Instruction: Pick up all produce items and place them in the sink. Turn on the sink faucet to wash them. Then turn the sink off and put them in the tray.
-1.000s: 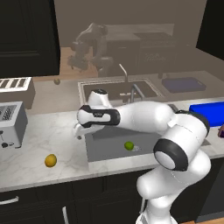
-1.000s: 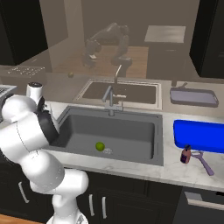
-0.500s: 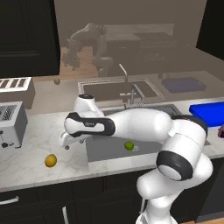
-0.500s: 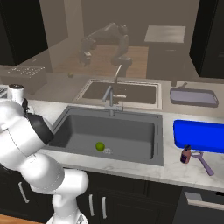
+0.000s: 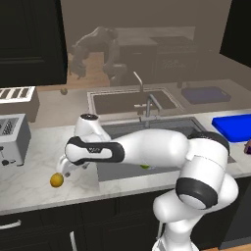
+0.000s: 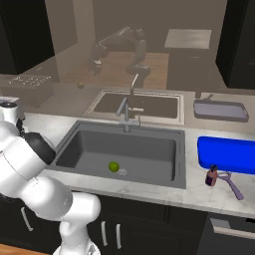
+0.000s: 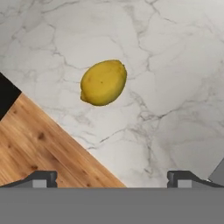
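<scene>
Green lime-like fruit (image 6: 114, 166) lay in dark grey basin (image 6: 149, 149); my wide-open, empty gripper (image 5: 63, 169) hovered over yellow lemon (image 7: 103, 82)

we note the pale marble counter (image 5: 34, 179) carrying a lemon (image 5: 57, 180) near its front edge, left of the sink (image 6: 89, 149) set into it. a toaster (image 5: 11, 139) stands at the far left. on the right side lie the blue tray (image 6: 226, 154) and, in front of it, a small purple utensil (image 6: 230, 183). a lime (image 6: 114, 166) rests on the basin floor.
</scene>
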